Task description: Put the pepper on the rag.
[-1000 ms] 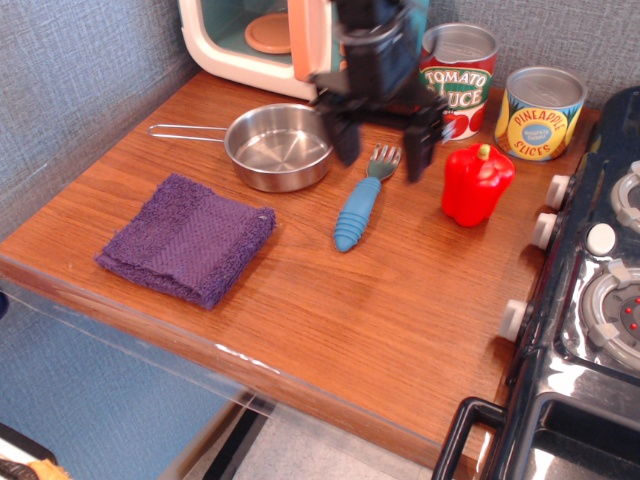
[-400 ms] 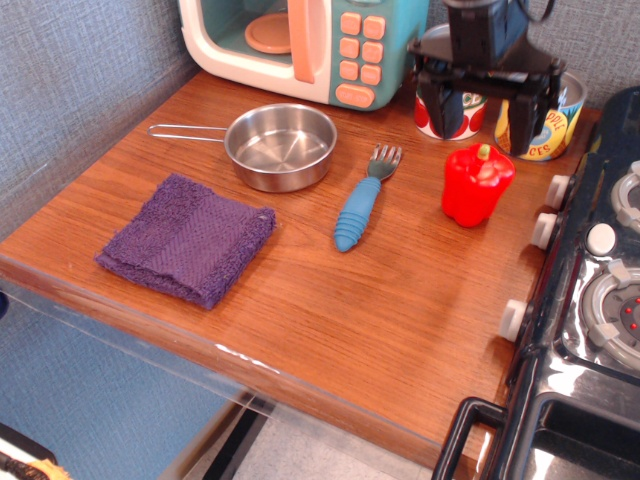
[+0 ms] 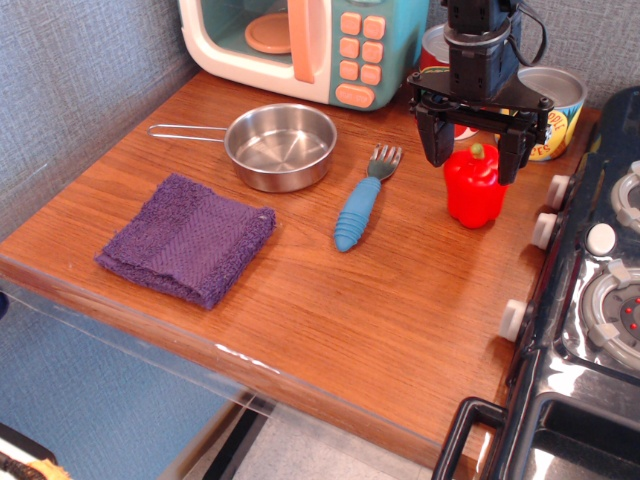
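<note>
The red pepper (image 3: 475, 193) stands upright on the wooden counter at the right, near the stove. My gripper (image 3: 474, 152) is open directly above it, its two black fingers straddling the pepper's top and stem without closing on it. The dark purple rag (image 3: 187, 238) lies flat at the front left of the counter, far from the pepper and the gripper.
A steel pan (image 3: 281, 146) and a blue-handled fork (image 3: 360, 205) lie between rag and pepper. A toy microwave (image 3: 303, 42) stands at the back. A tomato sauce can (image 3: 436, 48) and a pineapple can (image 3: 548, 105) stand behind the gripper. A stove (image 3: 590, 300) borders the right.
My gripper moved right from over the fork to the cans, then came forward so its open fingers now flank the pepper's top. The pepper has stayed in place.
</note>
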Tool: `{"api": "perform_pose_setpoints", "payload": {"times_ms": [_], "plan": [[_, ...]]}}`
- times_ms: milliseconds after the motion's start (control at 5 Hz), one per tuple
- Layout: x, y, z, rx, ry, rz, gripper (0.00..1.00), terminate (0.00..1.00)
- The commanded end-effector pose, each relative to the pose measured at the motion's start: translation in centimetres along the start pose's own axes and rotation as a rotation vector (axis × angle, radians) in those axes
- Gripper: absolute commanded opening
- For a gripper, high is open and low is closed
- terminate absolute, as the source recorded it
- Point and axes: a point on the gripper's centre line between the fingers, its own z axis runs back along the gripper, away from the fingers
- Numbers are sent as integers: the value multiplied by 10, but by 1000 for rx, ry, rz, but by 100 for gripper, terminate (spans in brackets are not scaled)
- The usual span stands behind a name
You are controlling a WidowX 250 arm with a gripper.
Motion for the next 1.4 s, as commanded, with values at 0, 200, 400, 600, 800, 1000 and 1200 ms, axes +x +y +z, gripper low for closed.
{"api": "perform_pose_setpoints", "payload": {"times_ms": [0, 200, 400, 600, 800, 1000, 1200], "plan": [[9, -10, 7, 32, -60, -26, 100, 0], [5, -7, -2, 62, -38, -20, 100, 0], [2, -2, -7, 79, -24, -11, 100, 0], [0, 1, -10, 83, -13, 4, 100, 0], [-2, 5, -7, 69, -16, 10, 0, 0], [1, 8, 13, 37, -55, 10, 0, 0], [3, 11, 41, -10, -115, 18, 0, 0]]}}
